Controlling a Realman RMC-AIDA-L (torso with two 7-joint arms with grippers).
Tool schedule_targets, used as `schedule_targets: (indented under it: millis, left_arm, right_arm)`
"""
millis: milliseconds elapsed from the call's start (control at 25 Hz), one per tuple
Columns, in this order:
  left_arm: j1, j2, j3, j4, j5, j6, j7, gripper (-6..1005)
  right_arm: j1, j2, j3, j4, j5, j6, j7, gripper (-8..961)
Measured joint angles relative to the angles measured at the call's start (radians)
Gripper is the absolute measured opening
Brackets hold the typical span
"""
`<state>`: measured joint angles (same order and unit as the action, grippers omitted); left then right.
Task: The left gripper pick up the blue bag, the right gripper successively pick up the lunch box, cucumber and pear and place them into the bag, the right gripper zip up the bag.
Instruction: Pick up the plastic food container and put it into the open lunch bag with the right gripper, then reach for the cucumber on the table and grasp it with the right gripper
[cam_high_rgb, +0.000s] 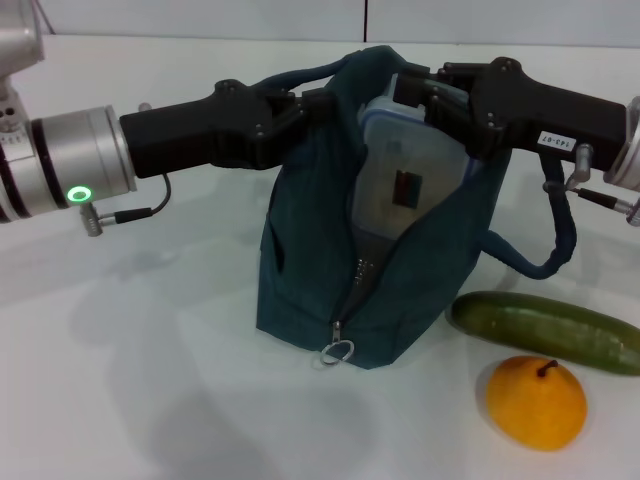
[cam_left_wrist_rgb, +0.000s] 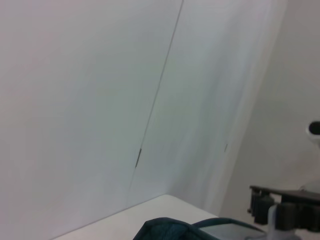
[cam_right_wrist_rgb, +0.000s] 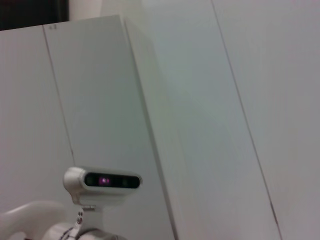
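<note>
The blue bag (cam_high_rgb: 400, 270) stands upright on the white counter (cam_high_rgb: 150, 380), near the middle of the head view. Its zipper (cam_high_rgb: 358, 275) is open along the upper part, and the metal ring pull (cam_high_rgb: 338, 351) hangs low at the front, close to the counter. One padded handle (cam_high_rgb: 300, 75) rises at the top of the bag on the robot's left side; the other handle (cam_high_rgb: 555, 250) hangs in a loop on the right side.

The lunch box (cam_high_rgb: 405, 165) sits inside the open mouth of the bag, tilted, with its blue-rimmed lid and a small dark label facing the camera. Its lower part is hidden by the fabric.

The left gripper (cam_high_rgb: 305, 108) reaches in from the left and is closed on the upper edge of the bag near the handle, holding it up. The right gripper (cam_high_rgb: 430, 95) comes from the right and is at the top of the lunch box; it seems to grip the upper rim of the box.

The cucumber (cam_high_rgb: 545, 330) lies on the counter just beside the right side of the bag. The pear (cam_high_rgb: 536, 401) rests in front of the cucumber, very near it, with its stem pointing up.

In the left wrist view only the top edge of the bag (cam_left_wrist_rgb: 165, 231) and a part of the right gripper (cam_left_wrist_rgb: 285, 210) are seen. The right wrist view shows only white wall panels (cam_right_wrist_rgb: 200, 100) and the left arm's wrist camera (cam_right_wrist_rgb: 102, 181).
</note>
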<state>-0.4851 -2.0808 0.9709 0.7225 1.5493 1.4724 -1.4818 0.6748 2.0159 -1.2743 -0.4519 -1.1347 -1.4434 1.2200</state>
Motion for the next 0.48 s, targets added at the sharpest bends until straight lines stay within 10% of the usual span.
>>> schedule_targets:
  millis: [480]
  left_arm:
    - [0.062,0.012,-0.016,0.004,0.0,0.0,-0.005,34]
  right_arm:
    - [-0.02,-0.032,-0.008,-0.142,-0.002,-0.009,0.159,279]
